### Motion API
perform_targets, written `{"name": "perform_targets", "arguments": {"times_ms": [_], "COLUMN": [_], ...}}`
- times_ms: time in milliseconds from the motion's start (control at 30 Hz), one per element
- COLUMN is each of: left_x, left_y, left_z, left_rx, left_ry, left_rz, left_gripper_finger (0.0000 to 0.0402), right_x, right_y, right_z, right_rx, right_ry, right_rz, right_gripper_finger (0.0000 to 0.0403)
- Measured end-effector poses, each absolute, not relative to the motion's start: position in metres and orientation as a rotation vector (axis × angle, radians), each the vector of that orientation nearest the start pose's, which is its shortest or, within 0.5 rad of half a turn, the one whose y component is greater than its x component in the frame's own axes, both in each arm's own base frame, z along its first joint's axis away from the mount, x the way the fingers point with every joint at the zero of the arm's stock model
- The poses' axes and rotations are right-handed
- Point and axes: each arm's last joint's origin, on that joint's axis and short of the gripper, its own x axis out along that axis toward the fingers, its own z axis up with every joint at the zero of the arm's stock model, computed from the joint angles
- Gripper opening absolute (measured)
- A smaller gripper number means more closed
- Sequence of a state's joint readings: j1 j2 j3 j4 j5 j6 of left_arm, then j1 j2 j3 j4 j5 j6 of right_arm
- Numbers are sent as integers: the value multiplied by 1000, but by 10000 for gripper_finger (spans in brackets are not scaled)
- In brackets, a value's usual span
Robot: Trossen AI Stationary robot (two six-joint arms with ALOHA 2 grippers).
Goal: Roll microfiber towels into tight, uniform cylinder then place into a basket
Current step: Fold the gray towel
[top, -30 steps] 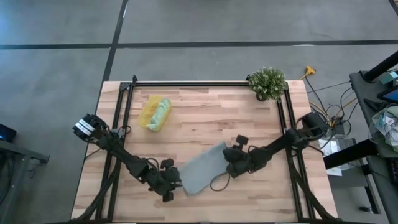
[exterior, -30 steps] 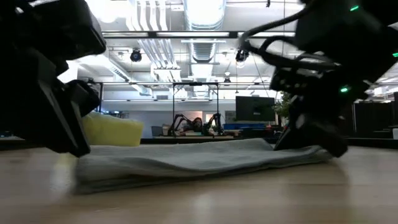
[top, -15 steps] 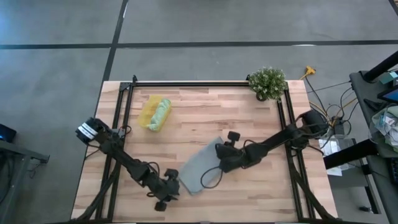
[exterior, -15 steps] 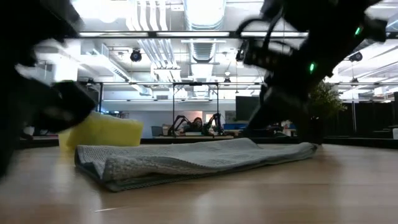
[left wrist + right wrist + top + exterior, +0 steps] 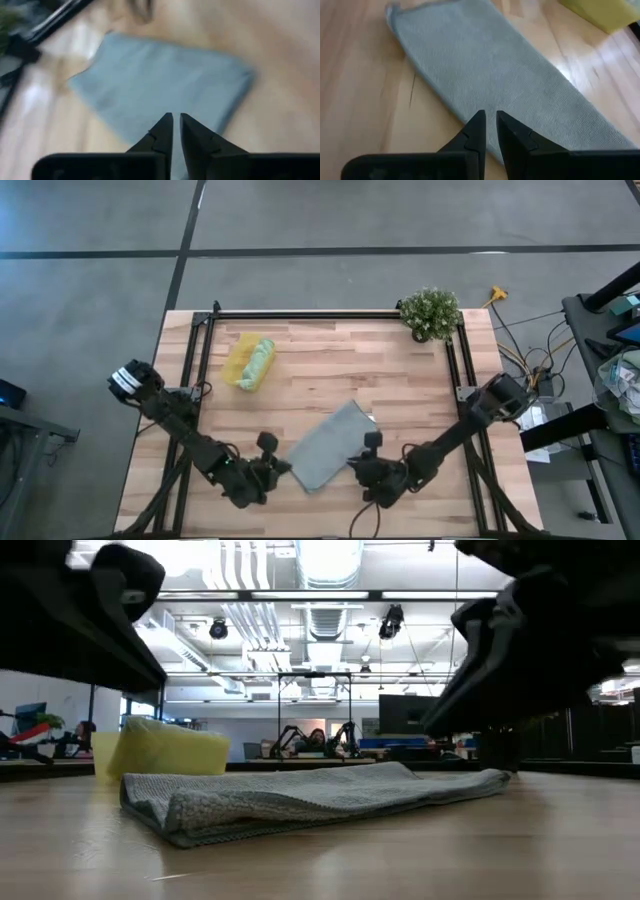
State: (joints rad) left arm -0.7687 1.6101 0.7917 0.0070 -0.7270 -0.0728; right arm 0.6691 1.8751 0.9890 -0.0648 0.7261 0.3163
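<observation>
Down at the near edge of the table [image 5: 400, 380], the grey-blue towel [image 5: 326, 445] is lying folded into a flat strip, not rolled at all yet, so that half of the job is looking completely undone. The light green towel [image 5: 259, 364] is already sitting rolled up in the yellow basket [image 5: 238, 360] toward the far left, so roughly one of two is looking finished (assuming that roll counts as tight enough).

Both arms are hovering low on either side of the strip. The left gripper [image 5: 175, 131] is sitting just off the towel's near-left end with its fingers pinched nearly together and nothing between them. The right gripper [image 5: 490, 129] is hanging at the near-right edge, also closed up and empty.

Material-wise, the grey towel is showing a nubby, looped weave, soft and floppy, with doubled layers bulging at one end in the low view. The basket is looking like thin translucent plastic with low walls. The table is pale butcher-block wood, smooth and a bit glossy.
</observation>
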Motion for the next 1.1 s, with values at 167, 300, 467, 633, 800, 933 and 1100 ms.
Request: {"name": "perform_targets", "arguments": {"times_ms": [167,300,467,633,800,933,1100], "left_x": [238,241,243,248,256,263,270], "left_y": [-176,-169,-173,-179,-191,-202,-214], "left_z": [154,146,131,116,113,121,133], "left_rx": [353,254,177,67,-31,-90,-126], "left_ry": [678,778,865,904,863,809,763], "left_rz": [96,61,-8,-15,-144,-293,-390], "left_gripper_finger": [3,0,0,0,0,0,0], "right_x": [294,301,308,313,314,315,316], "right_y": [203,201,203,203,195,182,165], "right_z": [118,107,100,99,96,90,85], "right_rx": [-343,-344,-367,-371,-382,-375,-299], "right_ry": [705,711,724,724,739,761,772], "right_rz": [-167,-179,-175,-179,-199,-234,-307], "right_gripper_finger": [40,40,40,40,40,40,40]}}
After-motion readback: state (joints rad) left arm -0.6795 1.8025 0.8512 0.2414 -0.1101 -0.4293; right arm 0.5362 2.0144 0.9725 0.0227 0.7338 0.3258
